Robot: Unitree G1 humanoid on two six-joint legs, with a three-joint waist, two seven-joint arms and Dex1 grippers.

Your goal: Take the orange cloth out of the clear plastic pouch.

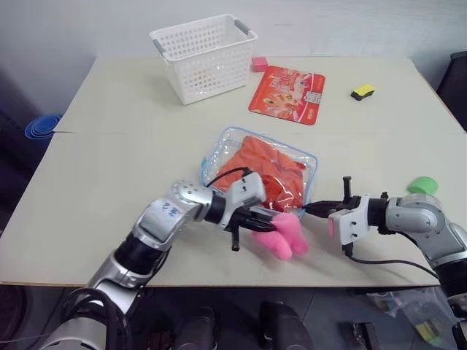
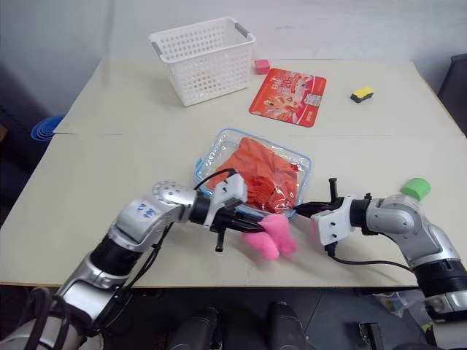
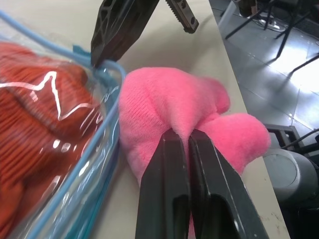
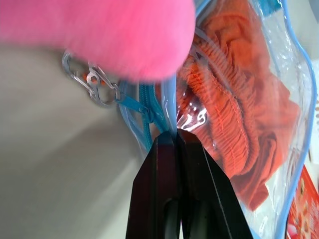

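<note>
The clear plastic pouch with light-blue edging lies flat in the middle of the table, and the orange cloth is folded inside it. A pink plush toy sits at the pouch's near edge. My left gripper is shut on a fold of that plush toy. My right gripper comes in from the right and is shut on the pouch's blue edging at its near right corner, beside the zipper pull with its metal ring.
A white lattice basket stands at the back. Beside it are a small pink block and a flat red printed packet. A yellow-and-black object lies far right, and a green object sits by my right arm.
</note>
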